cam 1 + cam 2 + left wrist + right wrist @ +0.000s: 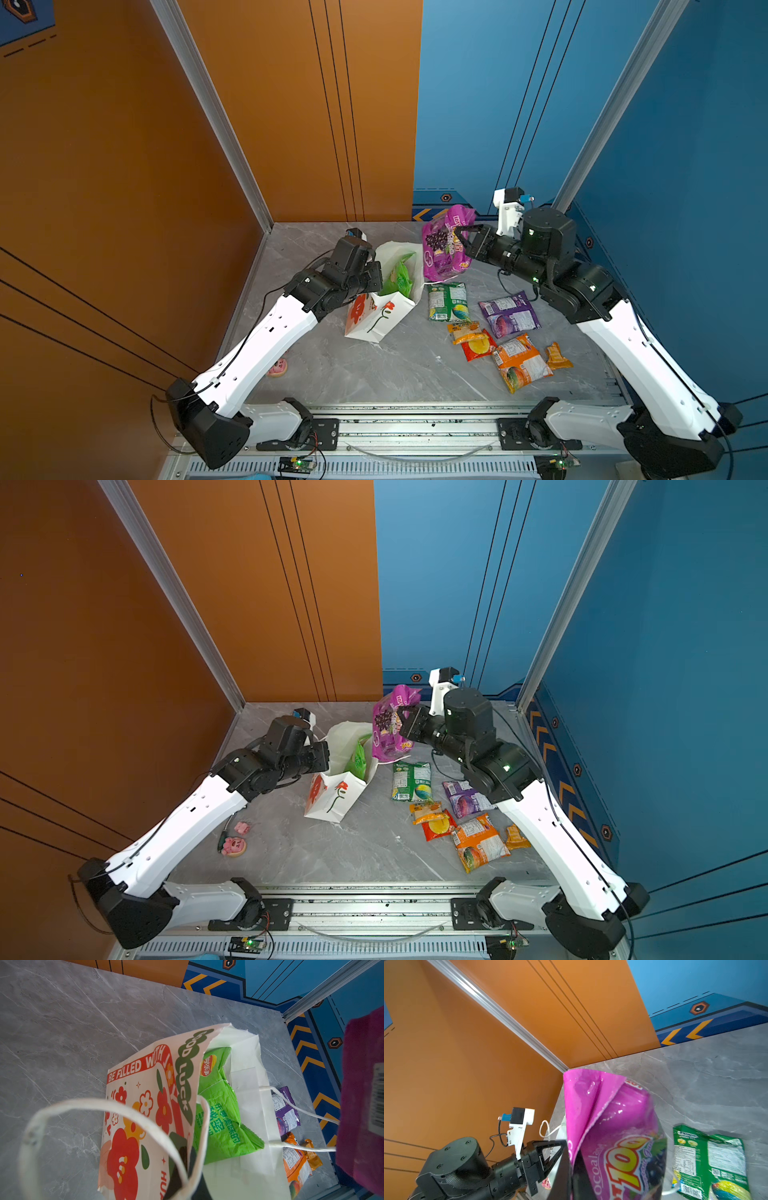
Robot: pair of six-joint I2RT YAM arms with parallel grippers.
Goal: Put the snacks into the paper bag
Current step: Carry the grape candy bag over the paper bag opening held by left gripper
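Observation:
The white paper bag [376, 318] [332, 802] [145, 1093] stands open at mid table, with a green snack packet [398, 277] [356, 759] [220, 1118] inside. My left gripper [375, 275] [325, 757] [186, 1159] is shut on the bag's left rim, beside a cord handle. My right gripper [462, 237] [405, 716] [571, 1163] is shut on the purple grape packet [442, 249] [388, 729] [612, 1122], which hangs just right of the bag's mouth. On the table to the right lie more snacks: green-white [449, 301], small purple [509, 313], red [478, 348] and orange [521, 362].
A pink round thing [233, 846] and a smaller pink piece [242, 827] lie near the left arm. The orange wall [124, 208] closes the left side and the blue wall [685, 208] the right. A metal rail [415, 419] runs along the front edge.

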